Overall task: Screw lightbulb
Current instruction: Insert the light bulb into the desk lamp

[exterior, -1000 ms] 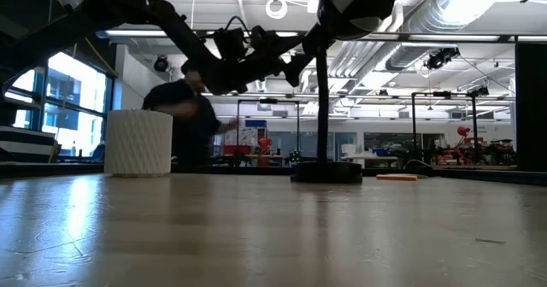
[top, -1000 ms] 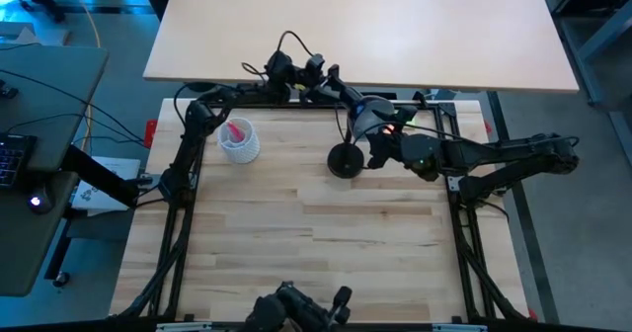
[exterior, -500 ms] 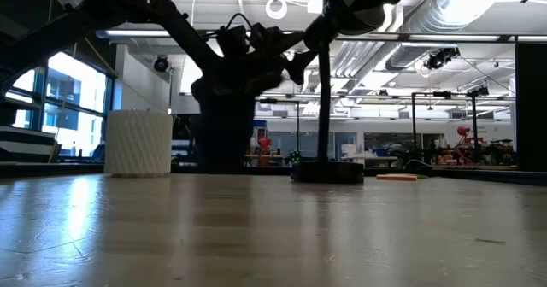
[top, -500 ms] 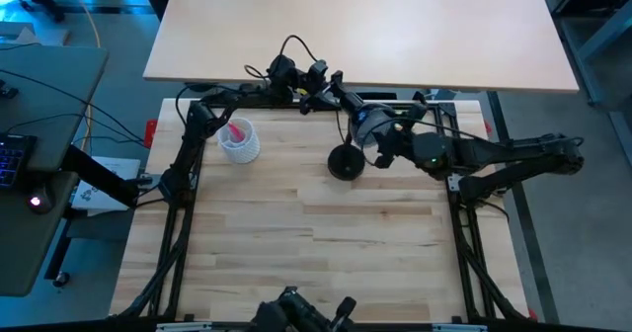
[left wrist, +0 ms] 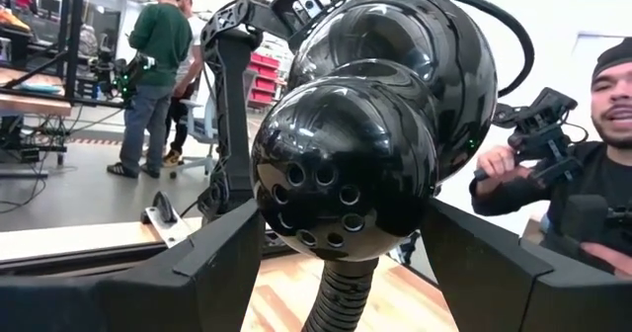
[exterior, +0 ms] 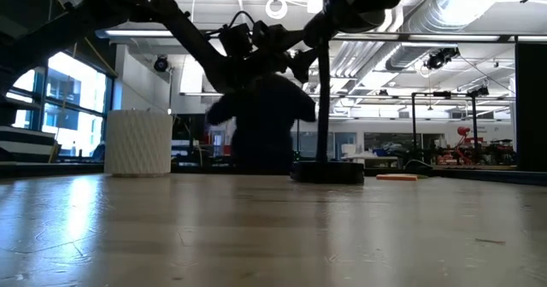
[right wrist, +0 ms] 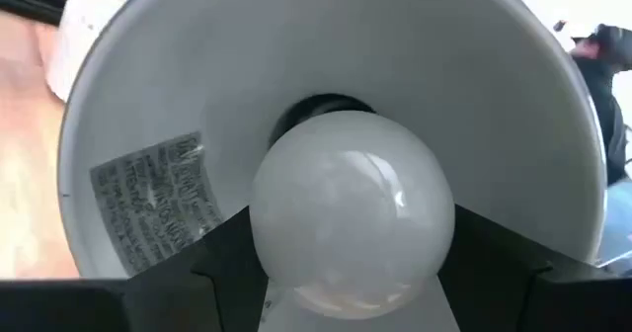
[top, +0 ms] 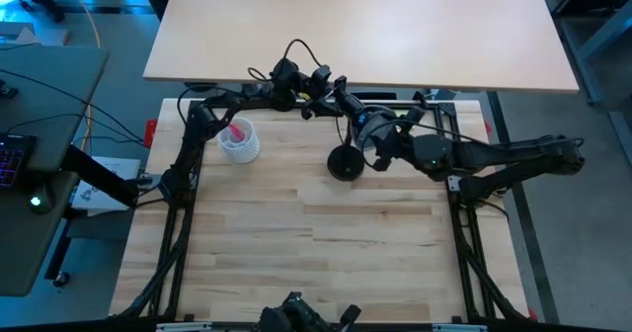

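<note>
White frosted pear-shaped lightbulb [right wrist: 351, 218] sitting between the right gripper [right wrist: 346, 273] fingers, pinched at both flanks, inside the white-lined shade of the black desk lamp [right wrist: 197, 105]. Screw base out of sight, buried in the dark socket at the shade's centre; rounded end facing back toward the wrist. Long axis running along the shade's own axis, straight into the socket, roughly in line with the right forearm.

Seen from above: lamp head [top: 367, 123] at about 1 o'clock from the round black lamp base [top: 345, 162]; right gripper [top: 380, 146] coming in from 3 o'clock, tucked under the shade. Left gripper [top: 336, 87] reaching in from 10 o'clock, fingers spread either side of the glossy black perforated shade back [left wrist: 346, 184], apparently steadying it; firm contact hard to confirm. White ribbed cup [top: 240, 142] with pink items at 9 o'clock from the lamp, well apart, untouched.

Progress, as a judgement: bulb already seated in the socket mouth, threading probably under way or nearly so; depth of thread not visible. Left to do: finish the turns, release, withdraw both arms.

Person visible beyond the table in the low view, no hand near the lamp.
</note>
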